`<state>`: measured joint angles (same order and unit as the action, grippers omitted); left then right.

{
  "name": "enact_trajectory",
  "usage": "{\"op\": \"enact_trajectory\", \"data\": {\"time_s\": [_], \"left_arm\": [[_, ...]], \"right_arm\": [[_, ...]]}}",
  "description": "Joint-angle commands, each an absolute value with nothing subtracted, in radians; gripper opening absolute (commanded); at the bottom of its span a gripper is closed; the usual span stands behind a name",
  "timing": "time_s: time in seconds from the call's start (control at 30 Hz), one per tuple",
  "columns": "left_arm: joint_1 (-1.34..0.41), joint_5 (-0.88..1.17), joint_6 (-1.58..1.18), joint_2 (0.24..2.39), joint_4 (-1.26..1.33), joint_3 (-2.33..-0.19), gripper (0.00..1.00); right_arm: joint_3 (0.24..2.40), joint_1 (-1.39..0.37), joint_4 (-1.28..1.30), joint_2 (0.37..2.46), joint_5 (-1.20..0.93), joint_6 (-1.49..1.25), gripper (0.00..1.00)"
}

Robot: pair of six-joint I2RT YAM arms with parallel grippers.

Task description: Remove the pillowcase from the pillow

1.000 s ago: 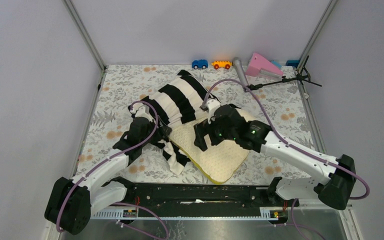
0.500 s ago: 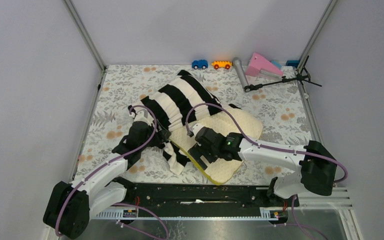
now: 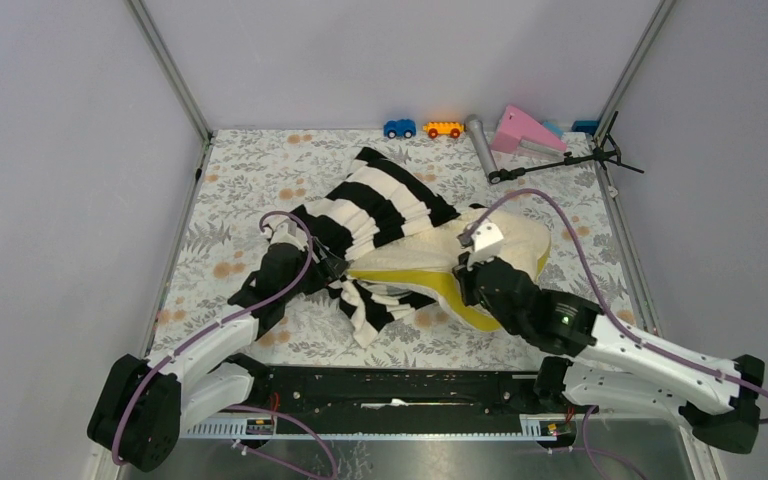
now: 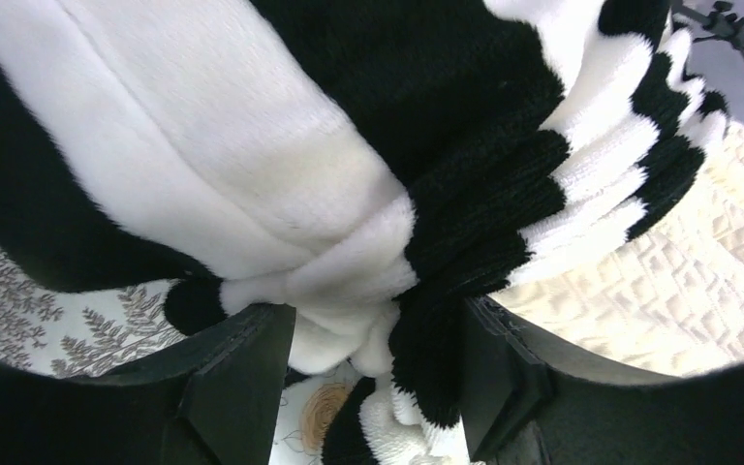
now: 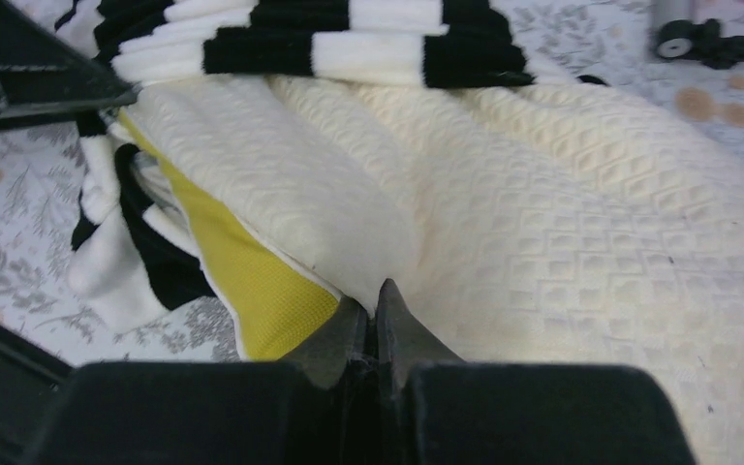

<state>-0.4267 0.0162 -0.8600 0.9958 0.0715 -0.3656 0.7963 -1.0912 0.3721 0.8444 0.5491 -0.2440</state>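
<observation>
- floral-patterned table cloth (image 3: 250, 170): covers the whole work surface, everything rests on it.
- large cream-yellow dimpled pillow (image 3: 505, 232) with a bright yellow side band: mid-table between the arms, long axis roughly left-right, left end inside the cover, right part bare, near edge tipped up.
- black-and-white striped plush pillowcase (image 3: 380, 205): bunched over the pillow's left end, loose tail trailing toward the near edge.
- right gripper (image 5: 373, 320): jaws together, pinching the pillow's near seam where cream meets yellow.
- left gripper (image 4: 373, 358): part open around a gathered wad of pillowcase, just left of the pillow.
- judgement: the grippers oppose along the axis, so closing the left one and pulling apart should slide the cover off leftward.
</observation>
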Motion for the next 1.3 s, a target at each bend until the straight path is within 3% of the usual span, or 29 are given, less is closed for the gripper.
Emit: {"op": "enact_trajectory", "data": {"time_s": [0.0, 0.23, 0.5, 0.8, 0.97, 1.13, 1.27], "left_arm": [[-0.408, -0.131, -0.847, 0.992, 0.006, -0.403, 0.62], [-0.399, -0.305, -0.869, 0.975, -0.156, -0.516, 0.62], [-0.387, -0.465, -0.916, 0.91, -0.273, -0.629, 0.74], [-0.424, -0.161, -0.783, 0.968, -0.359, -0.84, 0.99], [-0.564, -0.006, -0.821, 0.996, -0.403, -0.926, 0.99], [-0.782, -0.074, -0.907, 0.926, -0.377, -0.847, 0.99], [-0.825, -0.077, -0.967, 0.851, -0.296, -0.681, 0.99]], "right_arm": [[0.768, -1.081, 0.286, 0.662, 0.913, -0.253, 0.0], [0.705, -1.082, 0.194, 0.5, 1.005, -0.243, 0.0], [0.707, -1.082, 0.195, 0.626, 0.797, -0.266, 0.0], [0.835, -1.029, 0.215, 1.021, 0.464, -0.342, 0.0], [0.873, -0.875, 0.106, 1.095, 0.138, -0.415, 0.0], [0.988, -0.866, 0.125, 1.134, 0.146, -0.401, 0.0], [1.051, -0.858, 0.152, 1.124, 0.177, -0.382, 0.0]]}}
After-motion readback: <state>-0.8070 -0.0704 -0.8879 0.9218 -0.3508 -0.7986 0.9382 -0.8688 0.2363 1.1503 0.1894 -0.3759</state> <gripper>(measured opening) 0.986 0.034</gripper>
